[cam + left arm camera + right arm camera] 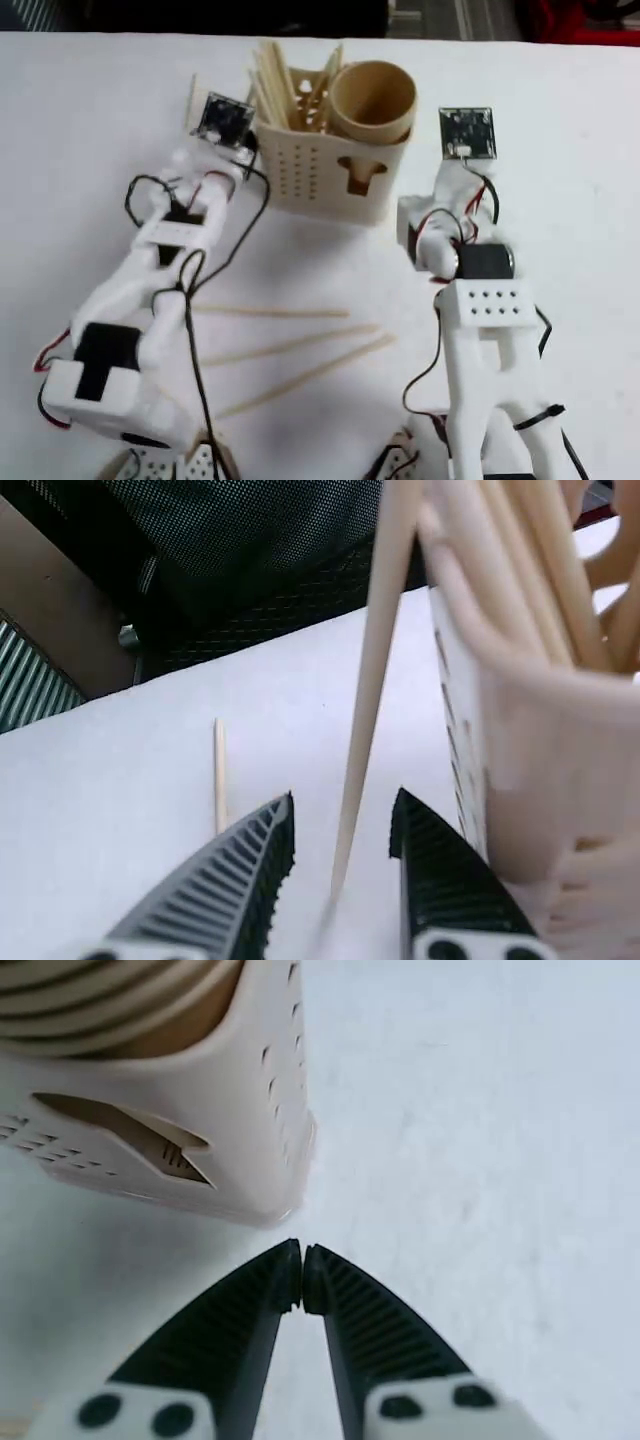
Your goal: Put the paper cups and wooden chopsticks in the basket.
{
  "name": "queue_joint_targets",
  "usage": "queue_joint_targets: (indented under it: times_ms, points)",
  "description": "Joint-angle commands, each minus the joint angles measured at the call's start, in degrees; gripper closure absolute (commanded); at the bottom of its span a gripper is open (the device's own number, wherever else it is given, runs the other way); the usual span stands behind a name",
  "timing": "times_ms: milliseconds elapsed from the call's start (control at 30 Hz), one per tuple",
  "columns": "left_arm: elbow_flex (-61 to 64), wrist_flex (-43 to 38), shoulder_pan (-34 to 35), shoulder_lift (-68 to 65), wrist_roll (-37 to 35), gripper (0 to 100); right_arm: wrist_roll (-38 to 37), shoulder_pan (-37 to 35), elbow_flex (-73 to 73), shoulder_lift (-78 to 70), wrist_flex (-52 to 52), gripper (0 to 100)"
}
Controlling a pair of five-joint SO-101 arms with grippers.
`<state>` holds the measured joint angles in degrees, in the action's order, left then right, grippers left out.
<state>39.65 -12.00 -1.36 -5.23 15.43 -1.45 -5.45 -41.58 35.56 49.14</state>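
Note:
A cream perforated basket [320,175] stands at the back middle of the table. It holds a stack of brown paper cups [372,100] and a bundle of wooden chopsticks [285,80]. Three loose chopsticks [290,345] lie fanned out on the table between the arms. My left gripper [344,800] is open just left of the basket [520,770]; a slanted chopstick [365,700] stands between its fingers without being squeezed. Another chopstick [218,775] lies on the table beyond. My right gripper [301,1250] is shut and empty, close to the basket's right corner [270,1160].
The white table's far edge [120,35] runs behind the basket, with dark furniture beyond it. Cables hang along both arms [190,280]. Open tabletop lies to the far right [580,200].

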Motion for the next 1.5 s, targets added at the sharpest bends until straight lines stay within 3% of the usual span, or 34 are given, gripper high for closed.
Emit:
queue_joint_targets:
  times_ms: [0, 67, 300, 567, 733, 900, 1133, 1267, 1467]
  points:
    - [-3.0, -2.0, -0.4, 0.9, -0.4, 90, 0.4, 0.4, 0.2, 1.4, -0.6, 97.8]
    - [-2.6, -1.8, -0.1, 2.3, -0.3, 98, 0.4, 0.4, 0.2, 1.4, -0.5, 97.8]
    - [3.4, 1.6, 2.0, 13.8, -0.2, 98, 0.4, 0.4, 0.2, 1.4, -0.5, 97.8]
    - [7.8, 14.2, 1.7, 34.1, -0.7, 98, 0.4, 0.3, 0.2, 1.4, -0.5, 97.8]
    - [7.8, 19.6, 0.5, 38.3, -0.7, 96, 0.4, 0.3, -0.5, 1.5, -0.7, 97.8]
    - [7.4, 19.9, 0.7, 32.9, -0.8, 82, 0.4, 0.3, -0.8, 1.5, -0.7, 97.8]
    - [-1.8, 20.0, 1.0, 15.7, -0.4, 81, 0.4, 0.2, -0.9, 1.5, -0.7, 97.8]
    - [-9.8, 21.1, 1.0, 5.2, -0.8, 76, 0.4, 0.2, -0.9, 1.5, -0.7, 97.8]
    - [-23.4, 23.4, 1.2, -7.2, -0.8, 79, 0.3, 0.2, -0.9, 1.5, -0.8, 97.8]
